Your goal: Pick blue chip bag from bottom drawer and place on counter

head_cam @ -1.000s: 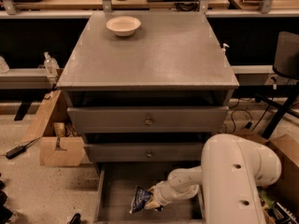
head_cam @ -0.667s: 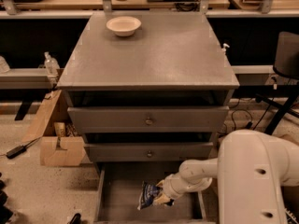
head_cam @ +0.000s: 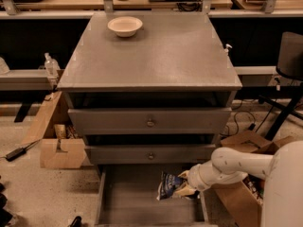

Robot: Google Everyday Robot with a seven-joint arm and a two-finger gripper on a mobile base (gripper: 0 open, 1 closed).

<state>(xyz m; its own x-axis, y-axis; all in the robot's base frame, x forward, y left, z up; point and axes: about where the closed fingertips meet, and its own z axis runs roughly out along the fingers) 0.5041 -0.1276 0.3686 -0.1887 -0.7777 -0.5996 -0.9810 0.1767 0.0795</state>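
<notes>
**Clerk:** Stock, left to right?

**Checker:**
- Item 1: cardboard box (head_cam: 60,151), on the floor left of the cabinet, off the route.
- Item 2: cream bowl (head_cam: 125,25), at the back left of the surface (head_cam: 156,60).
- Item 3: two upper drawers, both shut, a knob (head_cam: 150,123) on each front.
- Item 4: bottom drawer (head_cam: 128,200), pulled out.
- Item 5: blue chip bag (head_cam: 168,185), standing on edge over the right part of that drawer, just below the middle drawer front. Cannot tell whether it touches the drawer floor.
- Item 6: claw (head_cam: 184,189), closed on the bag's right edge.
- Item 7: second cardboard box (head_cam: 239,197), on the floor to the right, beneath the arm.

**Clerk:** Handling notes for item 5?

**Checker:** Judged light, soft and crinkly. The foil is likely slippery and the contents brittle. An edge or seam pinch suits it, since squeezing the belly would crush the chips. Held by one edge, it may swing or slide out.

**Clerk:** Obstructions?

**Checker:** The middle drawer front hangs just above the bag, so the bag probably has to come forward before it rises. The drawer's right wall lies below the claw. On the surface only the bowl matters, and it is well apart from the front edge.
</notes>
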